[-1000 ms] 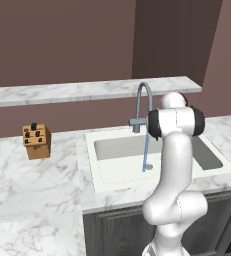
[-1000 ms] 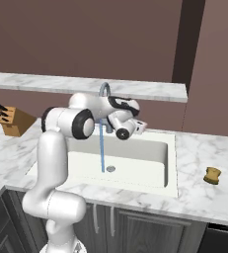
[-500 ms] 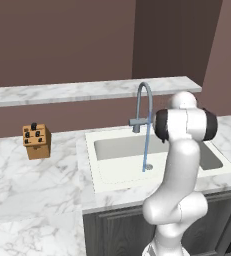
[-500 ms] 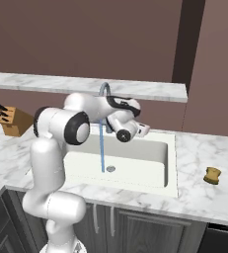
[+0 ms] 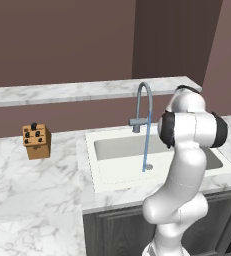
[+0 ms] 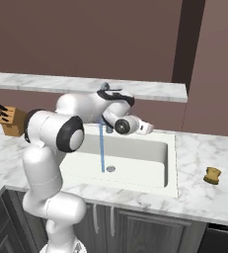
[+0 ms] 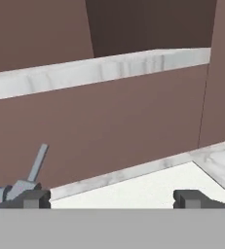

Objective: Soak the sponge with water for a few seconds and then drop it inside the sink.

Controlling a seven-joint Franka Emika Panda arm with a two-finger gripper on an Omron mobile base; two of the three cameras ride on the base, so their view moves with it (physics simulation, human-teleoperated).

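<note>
The sponge [image 6: 212,175] is left lying on the worktop [image 6: 209,197] to the right of the sink [image 6: 171,168], well apart from the gripper [image 7: 112,198]. The gripper is held wide and empty, ready for grabbing. Water [image 6: 101,148] is poured into the sink, ready for soaking.

I count 1 sink [image 5: 103,176], 1 tap [image 5: 143,107] with 1 stream of water [image 5: 146,150] running from it, 1 drain [image 6: 110,169], 1 sponge [image 6: 212,175], 1 knife block [image 5: 37,141], and 1 marble shelf [image 6: 61,84] along the wall.
</note>
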